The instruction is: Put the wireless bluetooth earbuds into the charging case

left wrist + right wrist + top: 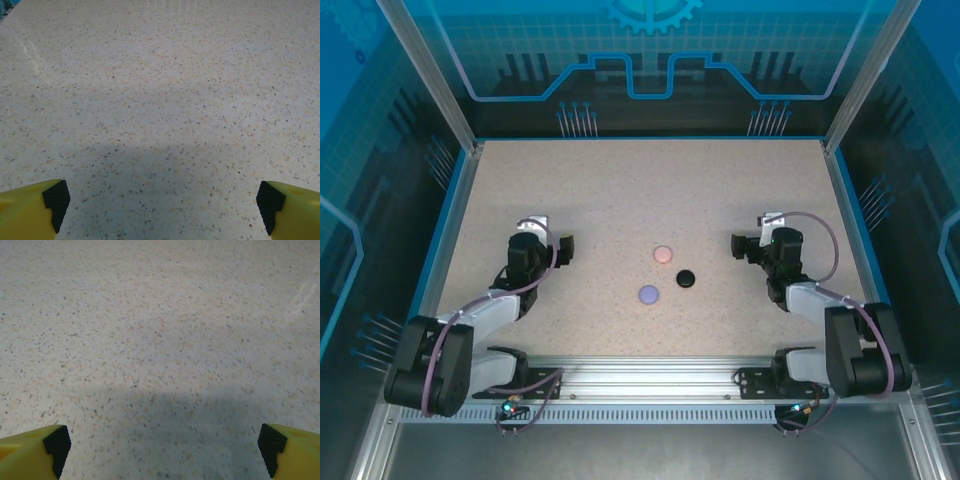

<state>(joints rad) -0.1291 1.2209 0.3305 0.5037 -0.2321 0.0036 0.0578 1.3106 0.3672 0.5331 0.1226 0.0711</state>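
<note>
Three small round discs lie close together at the table's middle: a pale pink one (663,254), a black one (686,277) and a lilac one (649,294). They look like closed charging cases. The wireless bluetooth earbuds are out of view. My left gripper (563,243) rests to the left of the discs, well apart from them. Its yellow fingers with black pads (56,200) stand wide open over bare tabletop. My right gripper (738,243) sits to the right of the discs, also open, with nothing between its black pads (57,442).
The speckled beige tabletop (620,190) is bounded by blue edging and dark blue patterned enclosure walls with metal posts (430,70). Both arm bases are bolted to the rail (650,380) at the near edge.
</note>
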